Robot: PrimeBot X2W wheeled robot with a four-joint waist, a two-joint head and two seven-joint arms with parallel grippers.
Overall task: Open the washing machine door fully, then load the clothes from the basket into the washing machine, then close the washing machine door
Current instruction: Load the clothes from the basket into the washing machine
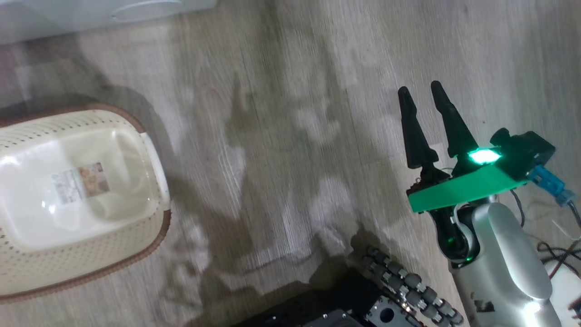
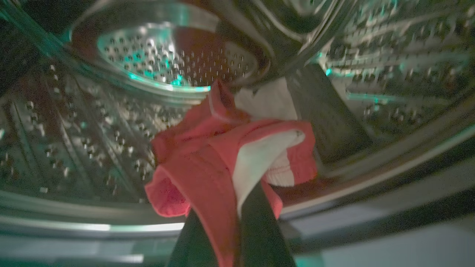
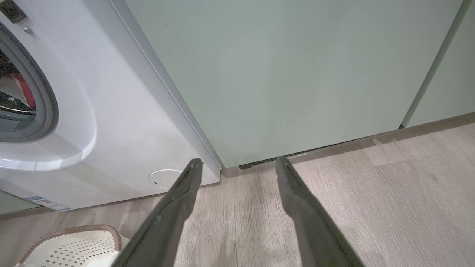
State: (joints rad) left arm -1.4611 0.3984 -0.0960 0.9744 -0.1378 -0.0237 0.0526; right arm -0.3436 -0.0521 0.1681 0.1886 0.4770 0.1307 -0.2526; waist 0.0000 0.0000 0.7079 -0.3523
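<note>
In the left wrist view my left gripper (image 2: 226,207) reaches into the washing machine's perforated steel drum (image 2: 111,122). It is shut on the clothes (image 2: 207,155), a bunched red garment with white fabric folded into it, which hang above the drum's lower wall. The cream basket (image 1: 91,263) with its brown rim sits on the floor at the left of the head view, with only a label at its bottom. My right gripper (image 1: 422,97) hangs open over bare floor to the right. The white washing machine (image 3: 122,111) and its grey-ringed mouth (image 3: 46,111) appear in the right wrist view. The washing machine door is out of view.
Pale green cabinets (image 3: 297,74) stand right of the washer, meeting the wooden floor (image 3: 371,193). A small round white panel (image 3: 165,178) sits low on the washer front. The basket (image 3: 74,241) lies well away from my right gripper (image 3: 239,160). Cables (image 1: 558,254) trail at the right.
</note>
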